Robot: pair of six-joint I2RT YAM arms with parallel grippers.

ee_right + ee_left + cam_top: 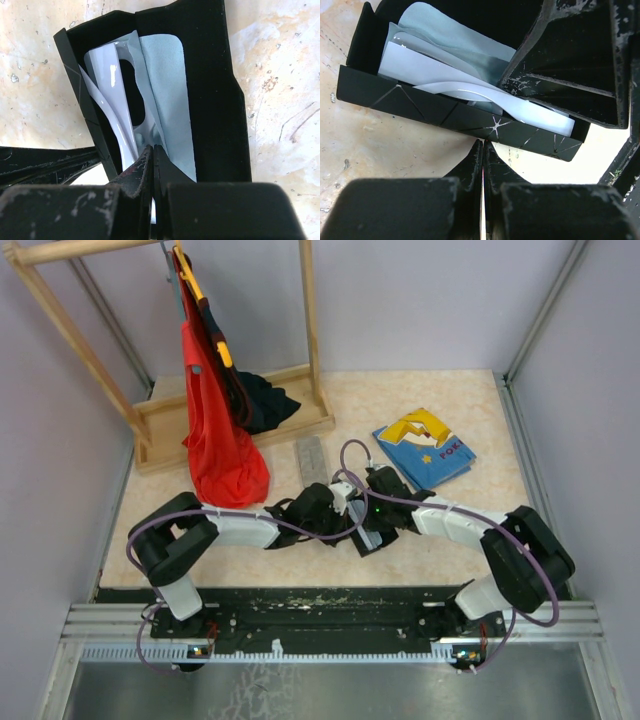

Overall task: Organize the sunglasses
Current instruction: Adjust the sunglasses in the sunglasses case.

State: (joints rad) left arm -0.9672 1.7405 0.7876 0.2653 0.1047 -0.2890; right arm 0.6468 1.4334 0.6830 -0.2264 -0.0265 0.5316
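White-framed sunglasses (410, 62) sit inside open black case (420, 105) with light-blue cloth (165, 100), mid counter (400, 395). Left hand (483, 152) closed, tips at case's long wall. Right hand (152, 155) closed, tips over case's middle.

White-framed sunglasses (106, 87) with dark lenses; pale blue cloth (167, 100); black case (210, 75); cream, speckled surface (400, 390); red garment (225, 455); blue-and-yellow book (425, 447); grey case (312, 460); pale wooden rack (310, 320).

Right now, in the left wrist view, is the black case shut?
No, the black case stands open, with the white sunglasses and a light-blue cloth showing inside it.
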